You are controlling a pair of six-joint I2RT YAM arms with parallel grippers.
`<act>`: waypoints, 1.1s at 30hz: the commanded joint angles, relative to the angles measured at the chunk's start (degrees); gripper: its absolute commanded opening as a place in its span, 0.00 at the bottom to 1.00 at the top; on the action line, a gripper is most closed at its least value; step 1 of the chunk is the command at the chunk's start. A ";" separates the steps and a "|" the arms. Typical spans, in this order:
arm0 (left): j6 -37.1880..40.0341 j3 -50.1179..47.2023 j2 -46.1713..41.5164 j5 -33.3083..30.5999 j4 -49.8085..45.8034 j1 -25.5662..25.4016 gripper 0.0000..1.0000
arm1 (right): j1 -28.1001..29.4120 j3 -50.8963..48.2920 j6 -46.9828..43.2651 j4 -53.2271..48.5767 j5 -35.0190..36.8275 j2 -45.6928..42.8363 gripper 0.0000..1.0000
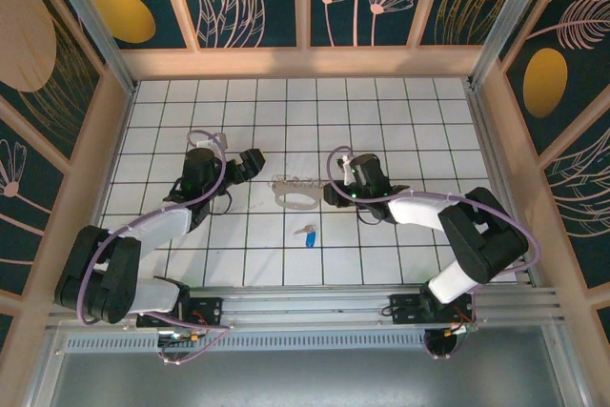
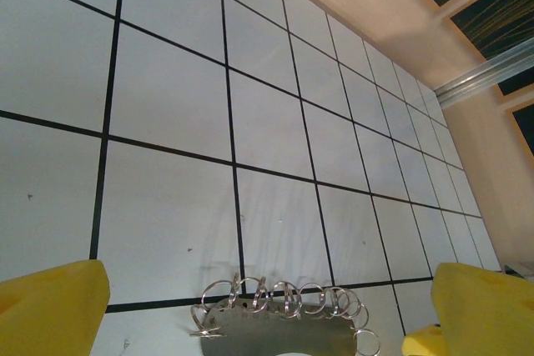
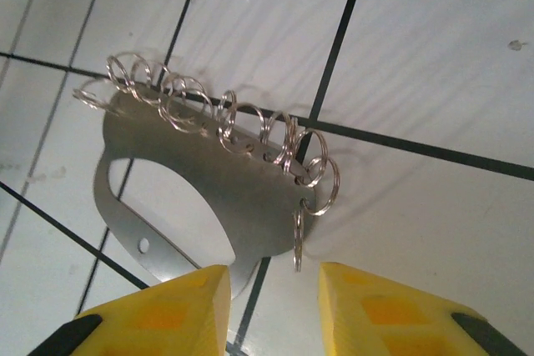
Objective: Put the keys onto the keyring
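Right wrist: right gripper (image 3: 271, 306) nearest, yellow jaws apart, keyring (image 3: 209, 181) plate's end just ahead, split rings (image 3: 225, 114) along its edge. Left wrist: left gripper (image 2: 267, 302) jaws wide apart, the plate between. Top: blue-headed key (image 1: 307, 233) loose on tile (image 1: 272, 240), near keyring, untouched. Step, likely: bracing keyring; next needs firm pinch, then key pickup

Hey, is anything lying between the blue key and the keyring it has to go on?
Nothing visible does. In the top view bare tile lies between the blue key and the keyring just beyond it. The right gripper sits at the keyring's right end, off that path.
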 commanded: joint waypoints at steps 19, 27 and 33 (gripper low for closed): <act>-0.67 2.20 2.07 1.43 2.21 -0.29 0.99 | 1.90 6.44 -5.24 -1.21 5.16 10.06 0.29; -0.34 2.68 2.38 1.75 2.36 -0.36 0.99 | 1.57 6.47 -5.95 -2.15 3.74 8.46 0.00; -0.26 3.07 2.16 2.48 3.05 -0.35 0.99 | -0.95 7.23 -6.51 -1.94 -3.59 3.42 0.00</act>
